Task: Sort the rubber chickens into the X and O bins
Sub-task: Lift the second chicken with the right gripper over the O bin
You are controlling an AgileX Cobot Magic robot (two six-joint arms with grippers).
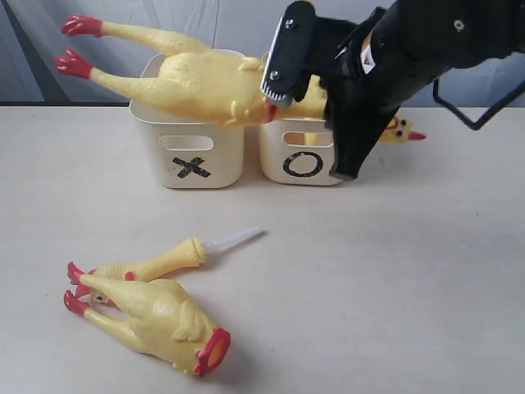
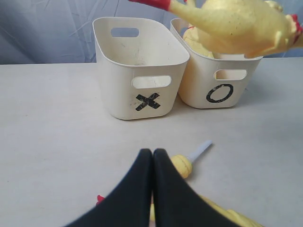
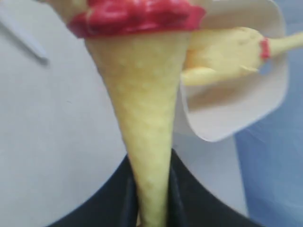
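Upper centre of the exterior view: long-necked chicken (image 1: 201, 86), neck clamped in the right pincer (image 3: 150, 203), body hanging over the X bin (image 1: 168, 160); second chicken (image 1: 398, 131) lies in the O bin (image 1: 279, 144), neck poking past its back rim. Lower left on the worktop (image 1: 394, 287): headless chicken (image 1: 160, 316) just beside thin chicken (image 1: 164, 261) with white tube (image 1: 234, 240). Left pincer (image 2: 152, 158): jaws pressed together, holding nothing.
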